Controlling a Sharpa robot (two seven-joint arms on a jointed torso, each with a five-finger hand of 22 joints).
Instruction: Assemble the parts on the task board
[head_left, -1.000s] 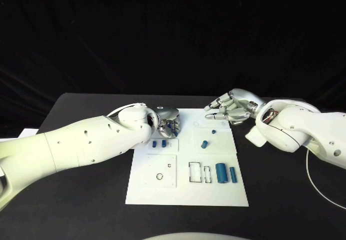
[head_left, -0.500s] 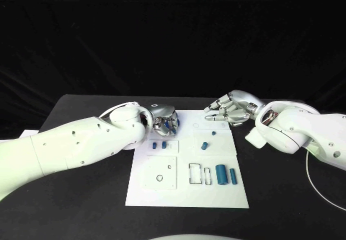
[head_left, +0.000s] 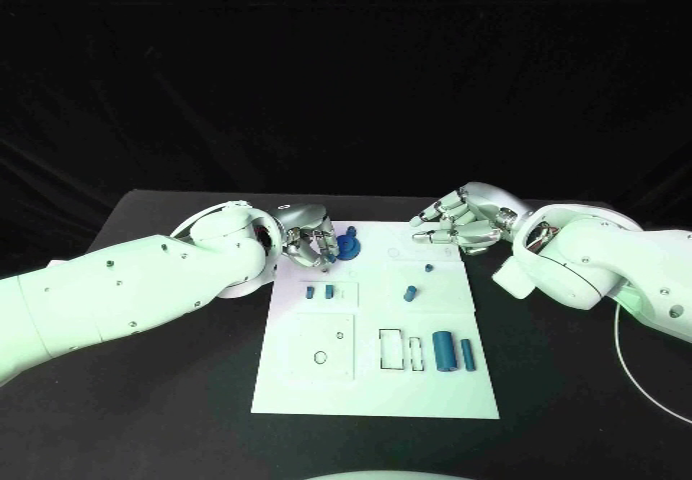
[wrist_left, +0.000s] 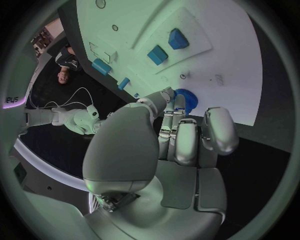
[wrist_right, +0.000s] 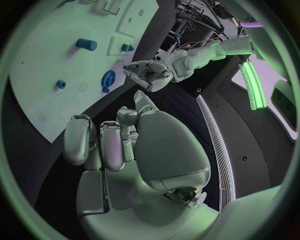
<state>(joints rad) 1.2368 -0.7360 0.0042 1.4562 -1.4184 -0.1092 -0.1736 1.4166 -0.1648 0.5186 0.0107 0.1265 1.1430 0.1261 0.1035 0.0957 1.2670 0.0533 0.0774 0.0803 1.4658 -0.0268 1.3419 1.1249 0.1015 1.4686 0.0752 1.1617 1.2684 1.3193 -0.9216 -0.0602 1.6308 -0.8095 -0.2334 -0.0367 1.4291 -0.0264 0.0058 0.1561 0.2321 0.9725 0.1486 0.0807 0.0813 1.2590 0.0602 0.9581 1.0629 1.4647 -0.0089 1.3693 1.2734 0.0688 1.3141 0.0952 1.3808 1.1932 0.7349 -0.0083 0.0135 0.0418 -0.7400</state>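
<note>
Left hand pinches a small blue part beside a blue gear at the board's upper left. Right hand hovers at its upper right, fingers curled, holding nothing.

Dim surroundings, sharp, fisheye-bent wrist views

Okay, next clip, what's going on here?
A robot is assembling small blue parts on a white task board. Its left hand is at the board's far edge, fingers pinching a small blue part beside a blue gear-like part. The right hand hovers empty over the far right corner, fingers curled. Other blue parts, including two cylinders, lie on the board.
</note>
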